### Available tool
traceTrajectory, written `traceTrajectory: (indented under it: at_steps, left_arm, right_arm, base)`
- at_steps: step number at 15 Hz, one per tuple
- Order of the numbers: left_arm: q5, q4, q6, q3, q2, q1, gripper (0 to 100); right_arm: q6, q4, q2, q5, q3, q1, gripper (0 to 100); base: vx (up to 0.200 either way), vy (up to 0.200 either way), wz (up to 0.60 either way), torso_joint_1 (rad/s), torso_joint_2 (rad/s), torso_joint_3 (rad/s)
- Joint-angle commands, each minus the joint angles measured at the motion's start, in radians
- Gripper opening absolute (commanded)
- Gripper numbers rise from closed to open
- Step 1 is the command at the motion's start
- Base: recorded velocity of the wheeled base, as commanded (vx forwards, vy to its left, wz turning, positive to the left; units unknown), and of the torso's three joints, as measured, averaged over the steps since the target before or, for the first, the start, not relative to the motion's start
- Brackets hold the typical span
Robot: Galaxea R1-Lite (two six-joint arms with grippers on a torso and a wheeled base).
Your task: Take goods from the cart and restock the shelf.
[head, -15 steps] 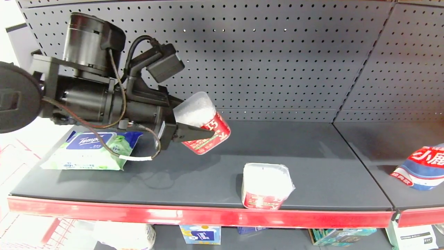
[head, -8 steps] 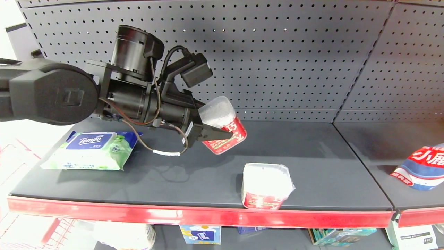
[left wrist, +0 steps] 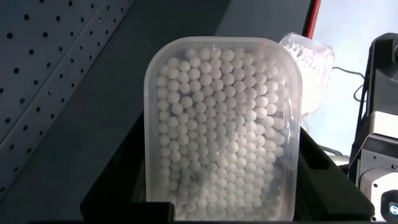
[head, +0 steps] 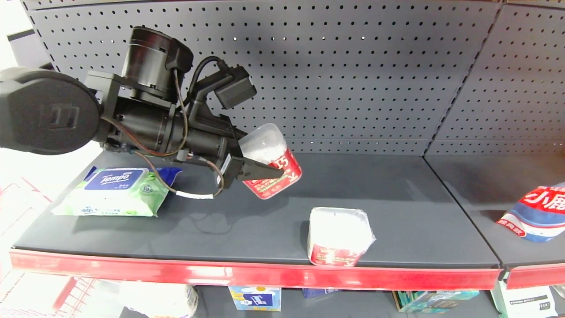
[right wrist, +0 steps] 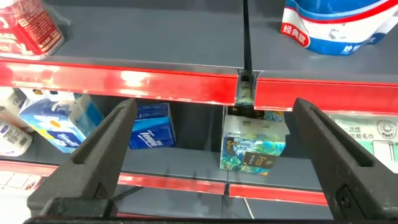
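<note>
Left end effector (head: 265,165) clamped on tub (head: 265,143), tilted above shelf (head: 410,207) middle; not yet placed. Second tub (head: 337,236) stands at front edge. Right end effector (right wrist: 214,106) apart, empty. Judged partway.

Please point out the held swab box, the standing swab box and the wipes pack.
held swab box (head: 267,150): head view, clear wall.
standing swab box (head: 339,229): head view, clear top.
wipes pack (head: 110,194): head view, front face.

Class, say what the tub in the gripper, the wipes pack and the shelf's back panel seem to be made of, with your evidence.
The tub: likely clear, slightly frosted plastic; white beads show through its wall.
The wipes pack: soft glossy plastic film, judging by creases and sheen.
The back panel: probably painted sheet metal, matte grey with regular punched holes.
</note>
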Motion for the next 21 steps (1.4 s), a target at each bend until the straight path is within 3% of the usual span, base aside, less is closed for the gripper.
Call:
traceTrajectory:
  at_steps: [1,2,4,5,9,16,21]
  left_arm:
    - [0.006,0.002,-0.005,0.031,-0.06,0.016,0]
    - [0.022,0.013,-0.017,0.038,-0.088,0.014,0]
    - [0.111,0.074,-0.028,0.037,-0.151,-0.004,0]
    - [0.118,0.091,-0.028,0.037,-0.163,-0.006,0]
    - [0.121,0.099,-0.057,0.103,-0.217,-0.012,0]
    - [0.138,0.096,-0.055,0.107,-0.214,-0.007,0]
    - [0.137,0.096,-0.061,0.106,-0.209,-0.006,0]
  right_arm:
    - [0.0,0.0,0.005,0.0,0.0,0.001,100]
    - [0.0,0.0,0.005,-0.002,0.0,0.001,100]
    - [-0.002,0.0,0.005,0.0,0.0,0.001,100]
    - [-0.003,0.0,0.005,0.0,0.0,0.001,100]
    - [-0.008,0.0,0.005,0.001,0.0,0.001,100]
    - [-0.01,0.0,0.005,0.001,0.0,0.001,100]
    - [-0.01,0.0,0.005,0.001,0.0,0.001,100]
  base:
    - [0.0,0.0,0.0,0.0,0.0,0.0]
    - [0.0,0.0,0.0,0.0,0.0,0.0]
    - [0.0,0.0,0.0,0.0,0.0,0.0]
    - [0.0,0.0,0.0,0.0,0.0,0.0]
    - [0.0,0.0,0.0,0.0,0.0,0.0]
    - [0.0,0.0,0.0,0.0,0.0,0.0]
    - [0.0,-0.2,0.0,-0.003,0.0,0.003]
